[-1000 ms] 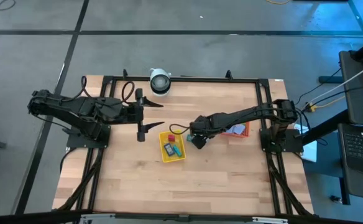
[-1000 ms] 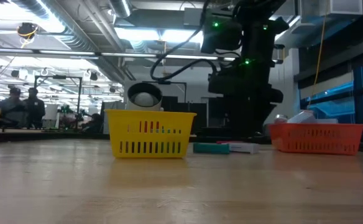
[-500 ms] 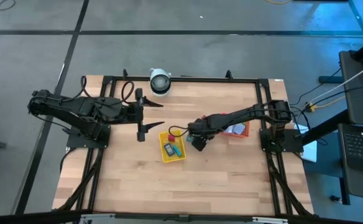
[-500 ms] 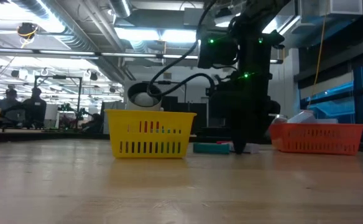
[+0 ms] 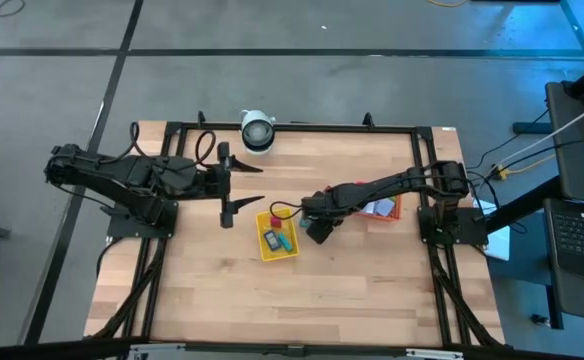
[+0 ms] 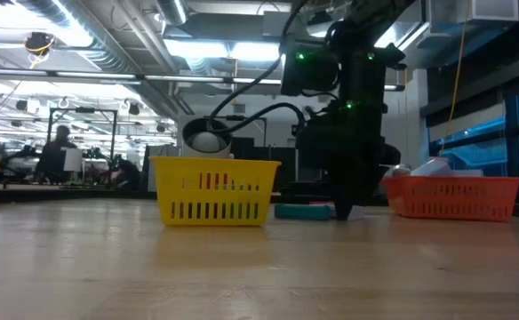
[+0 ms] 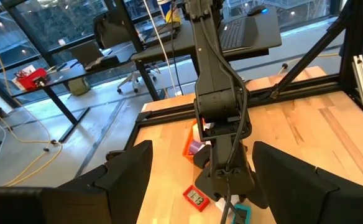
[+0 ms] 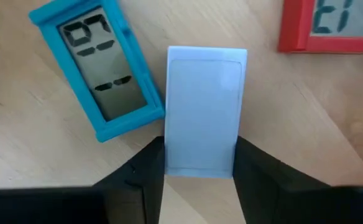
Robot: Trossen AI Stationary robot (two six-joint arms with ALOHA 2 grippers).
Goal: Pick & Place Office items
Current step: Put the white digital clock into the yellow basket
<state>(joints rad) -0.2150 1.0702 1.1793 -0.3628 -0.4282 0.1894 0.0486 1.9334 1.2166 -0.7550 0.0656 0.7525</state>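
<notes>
A pale blue flat block (image 8: 205, 109) lies on the wooden table between the yellow tray (image 5: 278, 236) and the red-orange tray (image 5: 380, 208). My right gripper (image 8: 200, 163) points straight down over it and is shut on it; the low view shows the same gripper (image 6: 342, 212) down at the table top. Beside the block lie a teal-blue item with a display (image 8: 101, 78) and a red one (image 8: 330, 25). The yellow tray holds a few small items. My left gripper (image 5: 234, 182) waits open above the table's left part. My right gripper pinches the pale blue block between its two fingers, one on each long side (image 8: 169, 155), near one short end. The fingers come from above, pointing down. The block lies flat on the table.
A white round object with a dark centre (image 5: 257, 131) sits at the table's far edge. The red-orange tray (image 6: 452, 197) holds more packets. A black frame runs round the table. People sit in the room beyond the table (image 6: 59, 151).
My right gripper has sunk a little, down to the table top over the pale block, and its fingers have drawn in on the block. The block stays flat on the table.
</notes>
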